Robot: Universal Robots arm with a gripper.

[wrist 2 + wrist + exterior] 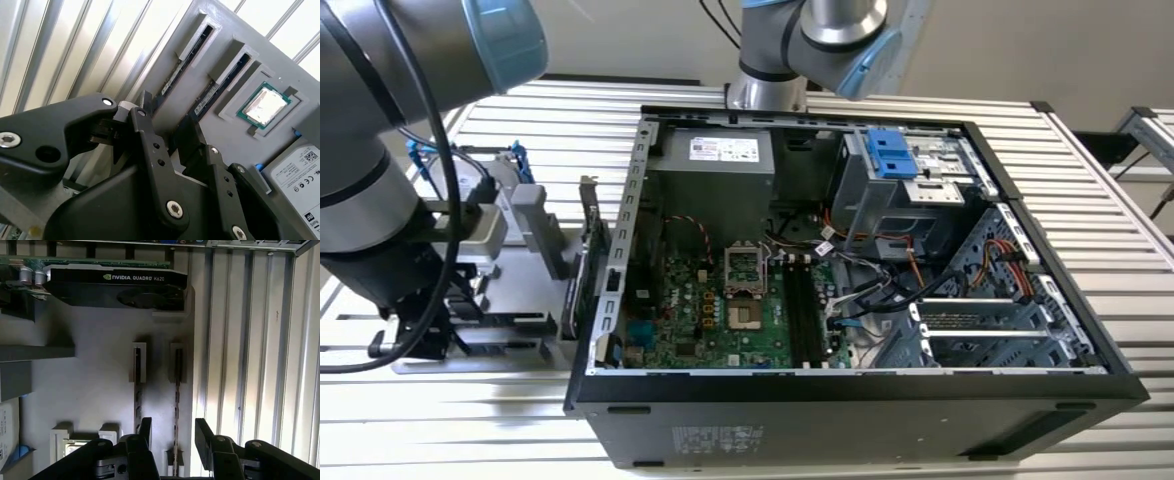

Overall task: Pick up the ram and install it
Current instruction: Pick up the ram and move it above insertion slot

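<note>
Two ram sticks stand on edge in slots of a grey holder tray (pixel 90 390). In both wrist views my gripper (pixel 174 435) is open above the tray, and its black fingers (pixel 202 432) straddle the ram (pixel 176 390) nearest the tray's edge without touching it. That same ram (pixel 175 77) runs toward the gap between the fingers of the gripper (pixel 167 117). The other ram stick (pixel 137 390) lies just outside one finger. In the exterior view the arm hangs over the tray (pixel 520 250) at the left of the open computer case, whose black memory slots (pixel 803 310) sit on the motherboard.
A graphics card (pixel 120 287) stands at one end of the tray. A square silver processor (pixel 263 107) and a hard drive (pixel 300 170) lie in other tray pockets. The case wall (pixel 607 270) rises between tray and motherboard, with cables (pixel 881 290) beside the slots.
</note>
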